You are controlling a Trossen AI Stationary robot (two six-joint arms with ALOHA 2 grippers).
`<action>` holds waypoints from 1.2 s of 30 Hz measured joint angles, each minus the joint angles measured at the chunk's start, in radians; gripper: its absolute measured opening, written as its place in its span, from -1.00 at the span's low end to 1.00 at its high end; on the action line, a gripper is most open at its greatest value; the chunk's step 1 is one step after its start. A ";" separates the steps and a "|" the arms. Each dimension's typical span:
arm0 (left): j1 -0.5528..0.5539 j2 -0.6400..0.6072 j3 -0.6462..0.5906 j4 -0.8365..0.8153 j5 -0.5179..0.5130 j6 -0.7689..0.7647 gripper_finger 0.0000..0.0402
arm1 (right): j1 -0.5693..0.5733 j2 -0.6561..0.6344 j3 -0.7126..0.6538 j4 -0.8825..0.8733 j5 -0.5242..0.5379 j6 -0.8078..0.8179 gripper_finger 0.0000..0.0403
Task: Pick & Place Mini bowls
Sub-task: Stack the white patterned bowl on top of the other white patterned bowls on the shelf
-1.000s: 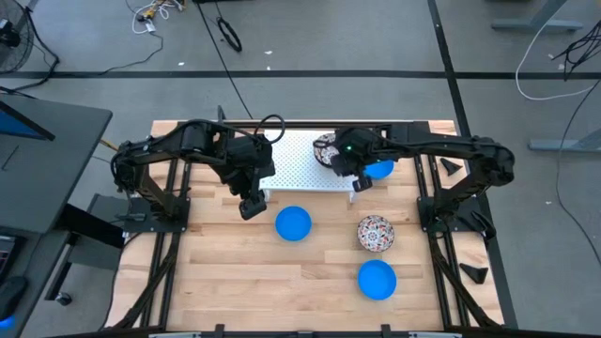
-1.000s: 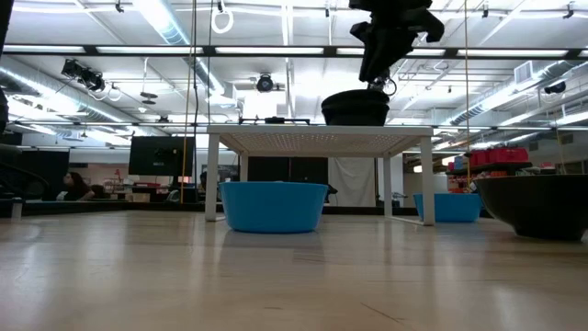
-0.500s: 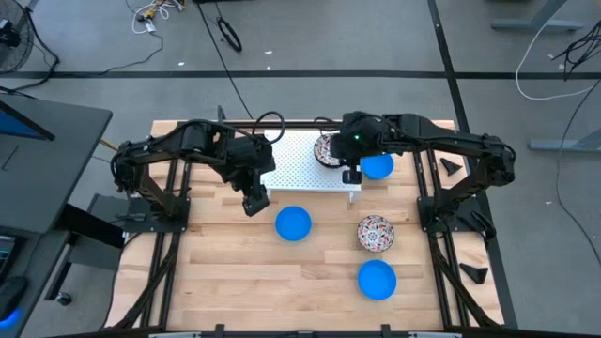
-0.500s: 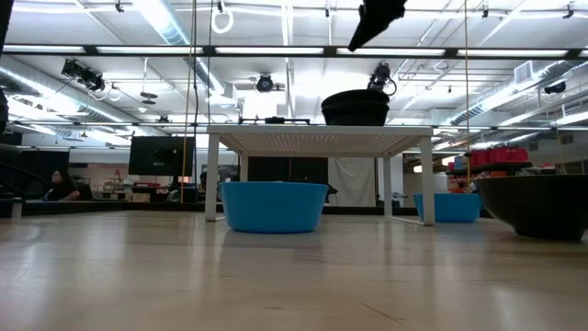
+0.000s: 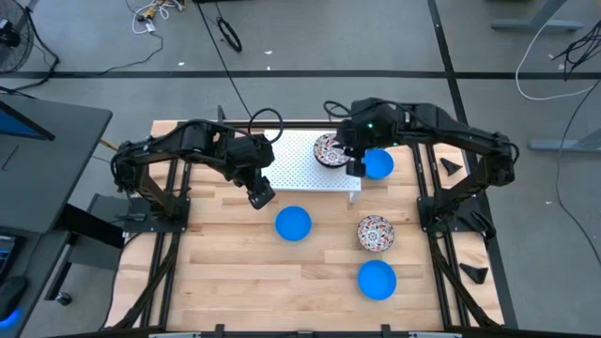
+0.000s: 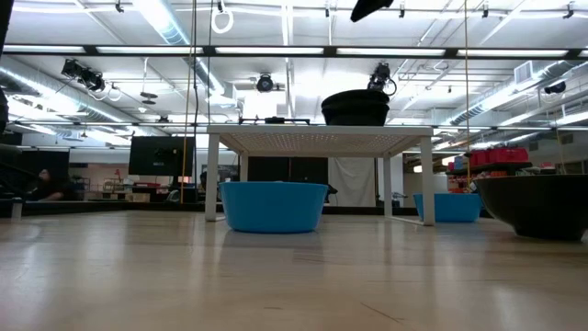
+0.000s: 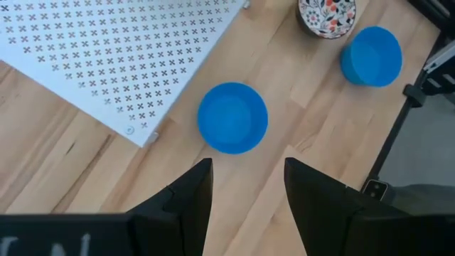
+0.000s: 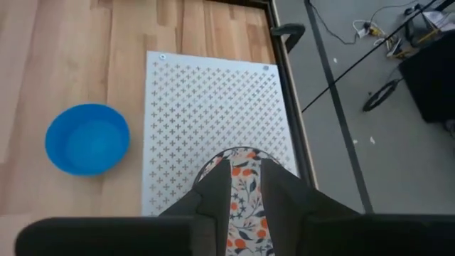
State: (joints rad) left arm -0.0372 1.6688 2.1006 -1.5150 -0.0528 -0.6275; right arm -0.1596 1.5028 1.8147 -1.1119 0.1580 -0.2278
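Observation:
A floral mini bowl (image 5: 329, 150) stands on the white perforated rack (image 5: 299, 165), near its right end; the low view shows it dark on the rack top (image 6: 356, 108). Three blue bowls sit on the table: one (image 5: 378, 164) right of the rack, one (image 5: 294, 223) in front of it, one (image 5: 377, 280) near the near edge. A second floral bowl (image 5: 375, 233) rests between them. My right gripper (image 5: 355, 167) hangs open well above the rack; the floral bowl (image 8: 244, 186) shows between its fingers from above. My left gripper (image 5: 261, 195) is open, above and left of the middle blue bowl (image 7: 232, 117).
The rack stands on legs (image 6: 213, 175) at the table's far middle, with a blue bowl (image 6: 274, 205) in front of it in the low view. Bare wood lies along the near edge and the left side (image 5: 216, 272). Arm frames flank both table sides.
My right gripper, which stood right over the floral bowl on the rack, has risen straight up and now hangs clear, nearly out of the low view's top. The bowl has stayed on the rack. My left gripper has drifted slightly toward the right and far side.

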 joint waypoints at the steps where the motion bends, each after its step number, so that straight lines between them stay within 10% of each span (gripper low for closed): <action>1: 0.000 0.000 0.000 0.000 0.000 -0.006 -0.11 | 0.000 0.000 0.011 -0.013 -0.004 0.011 -0.60; 16: 0.000 0.000 0.000 0.000 0.001 -0.016 -0.11 | 0.000 0.000 0.086 -0.289 -0.027 0.103 -0.09; 36: -0.046 0.000 0.000 0.000 0.005 -0.016 -0.11 | 0.037 -0.002 0.086 -0.460 -0.165 0.435 -0.06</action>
State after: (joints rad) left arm -0.0829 1.6688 2.1006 -1.5150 -0.0483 -0.6436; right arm -0.1226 1.5005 1.9003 -1.5716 -0.0066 0.2077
